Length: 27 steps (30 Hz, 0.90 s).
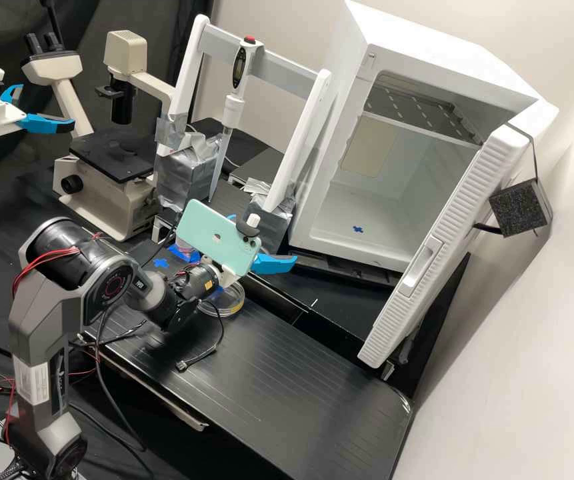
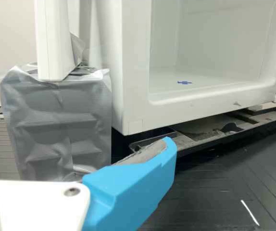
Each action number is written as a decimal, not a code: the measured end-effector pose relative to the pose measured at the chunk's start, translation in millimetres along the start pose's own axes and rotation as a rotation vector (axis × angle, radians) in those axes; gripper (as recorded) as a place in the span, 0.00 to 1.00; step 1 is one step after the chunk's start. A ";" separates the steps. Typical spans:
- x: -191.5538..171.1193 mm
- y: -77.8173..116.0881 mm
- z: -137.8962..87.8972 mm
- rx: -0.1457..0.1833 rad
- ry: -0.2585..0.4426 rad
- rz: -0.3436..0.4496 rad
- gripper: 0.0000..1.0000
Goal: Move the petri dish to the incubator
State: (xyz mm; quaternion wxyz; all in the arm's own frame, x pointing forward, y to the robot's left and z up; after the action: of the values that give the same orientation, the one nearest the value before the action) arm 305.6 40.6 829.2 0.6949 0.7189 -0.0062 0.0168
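High view: the claw [image 1: 265, 238] is spread and empty, and the petri dish [image 1: 233, 305] sits on the black bench [image 1: 287, 387] near the arm's wrist [image 1: 197, 281], so the dangling wire [image 1: 221, 328] could catch and drag it if the arm swings.

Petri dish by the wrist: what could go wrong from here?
The loose cable hanging in front of the petri dish might snag it. The wrist, crowding the dish, could knock it if it dips. Later, the hand could clip the raised front lip of the incubator.
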 end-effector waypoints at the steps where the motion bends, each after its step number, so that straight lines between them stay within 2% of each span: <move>1: 0.0 0.0 0.0 0.000 0.000 0.000 1.00; 12: -7.2 -0.8 5.0 0.001 -0.007 0.006 1.00; 15: -24.3 2.0 9.8 -0.007 0.008 0.027 1.00; 21: -64.8 8.6 16.6 0.013 0.056 0.090 1.00; 27: -112.2 4.8 19.9 0.004 0.069 0.066 1.00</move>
State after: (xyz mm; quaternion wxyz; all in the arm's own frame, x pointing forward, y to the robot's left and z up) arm 193.7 18.8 829.7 0.6925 0.7185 -0.0062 0.0644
